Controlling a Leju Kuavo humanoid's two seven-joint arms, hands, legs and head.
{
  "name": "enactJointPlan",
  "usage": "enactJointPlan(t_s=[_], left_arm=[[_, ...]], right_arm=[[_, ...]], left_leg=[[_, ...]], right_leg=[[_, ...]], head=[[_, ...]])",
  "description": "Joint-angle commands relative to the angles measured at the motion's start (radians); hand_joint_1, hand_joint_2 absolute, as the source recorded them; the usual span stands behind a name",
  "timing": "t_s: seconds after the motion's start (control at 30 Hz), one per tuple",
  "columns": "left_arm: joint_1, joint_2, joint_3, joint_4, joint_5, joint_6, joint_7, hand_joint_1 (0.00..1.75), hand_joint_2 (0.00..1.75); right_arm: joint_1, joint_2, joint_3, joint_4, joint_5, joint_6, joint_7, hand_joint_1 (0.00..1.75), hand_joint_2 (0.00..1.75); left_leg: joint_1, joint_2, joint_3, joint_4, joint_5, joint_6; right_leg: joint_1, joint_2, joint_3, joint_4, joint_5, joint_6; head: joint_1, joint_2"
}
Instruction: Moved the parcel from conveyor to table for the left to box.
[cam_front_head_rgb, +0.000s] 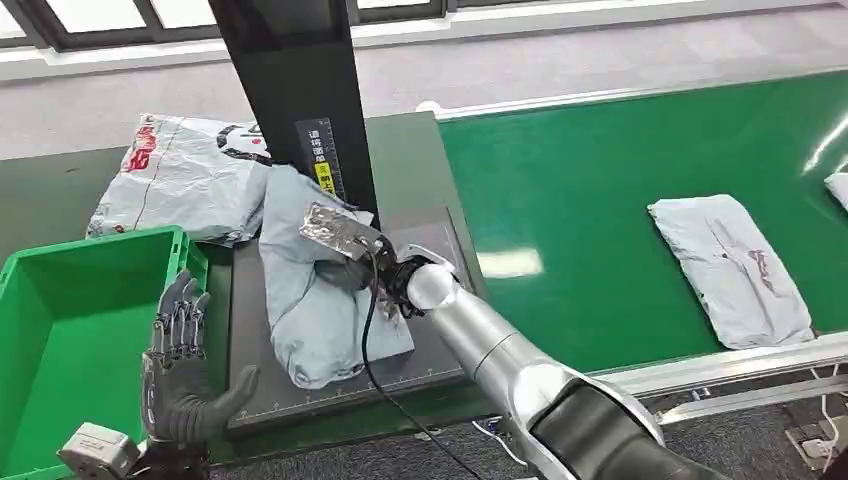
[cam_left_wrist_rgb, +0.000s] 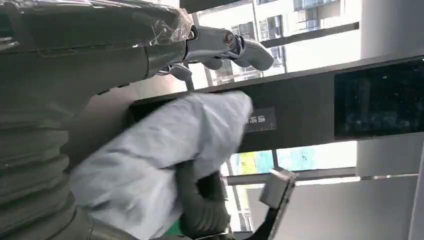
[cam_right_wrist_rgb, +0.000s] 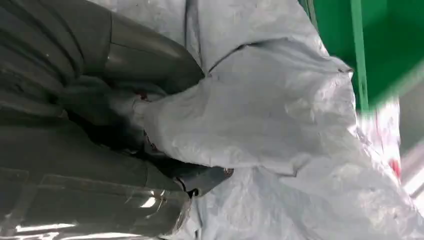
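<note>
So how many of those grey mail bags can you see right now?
4, maybe more out of frame: one parcel in the right hand over the dark pad, one printed parcel behind the green bin, one on the green conveyor, and an edge at far right.

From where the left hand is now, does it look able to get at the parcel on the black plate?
Probably yes. The left hand hovers open at the plate's near-left corner, beside the green box, with nothing between it and the parcel. But the right hand grips that parcel and would need to let go.
</note>
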Motion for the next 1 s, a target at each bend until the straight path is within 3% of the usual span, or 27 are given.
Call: enactJointPlan(t_s=[0.03, 0.23, 0.27, 0.3, 1.0], left_arm=[[-0.05, 0.037, -0.039, 0.086, 0.001, -0.008, 0.0, 0.0, 1.75], [-0.049, 0.041, -0.042, 0.085, 0.003, -0.011, -0.001, 0.0, 1.75], [-0.05, 0.042, -0.044, 0.085, 0.003, -0.012, -0.001, 0.0, 1.75], [-0.052, 0.043, -0.045, 0.087, 0.005, -0.014, -0.002, 0.0, 1.75], [-0.043, 0.046, -0.043, 0.095, 0.008, -0.009, -0.009, 0.0, 1.75]], right_arm=[[-0.062, 0.009, 0.104, 0.174, -0.069, 0.085, -0.012, 1.75, 1.75], [-0.066, 0.002, 0.118, 0.172, -0.067, 0.082, -0.005, 1.75, 1.75], [-0.065, 0.0, 0.125, 0.169, -0.064, 0.06, -0.004, 0.1, 1.75], [-0.066, -0.004, 0.127, 0.168, -0.074, 0.073, 0.002, 0.0, 1.75], [-0.074, -0.032, 0.106, 0.148, -0.121, 0.052, -0.017, 0.0, 1.75]], left_leg=[[0.001, -0.001, 0.002, -0.002, 0.001, 0.0], [0.0, 0.0, 0.0, 0.0, 0.0, 0.0], [0.0, 0.0, 0.001, -0.001, 0.001, 0.0], [0.0, 0.0, 0.0, -0.001, 0.0, 0.0], [0.0, -0.001, 0.001, -0.001, 0.001, 0.0]], right_leg=[[0.001, -0.003, 0.002, -0.002, 0.001, 0.0], [0.0, -0.002, 0.001, -0.001, 0.0, 0.0], [0.0, -0.002, 0.002, -0.002, 0.001, 0.0], [0.0, -0.002, 0.0, 0.0, 0.0, 0.0], [0.0, -0.002, 0.001, -0.001, 0.0, 0.0]], head=[[0.0, 0.0], [0.0, 0.0], [0.0, 0.0], [0.0, 0.0], [0.0, 0.0]])
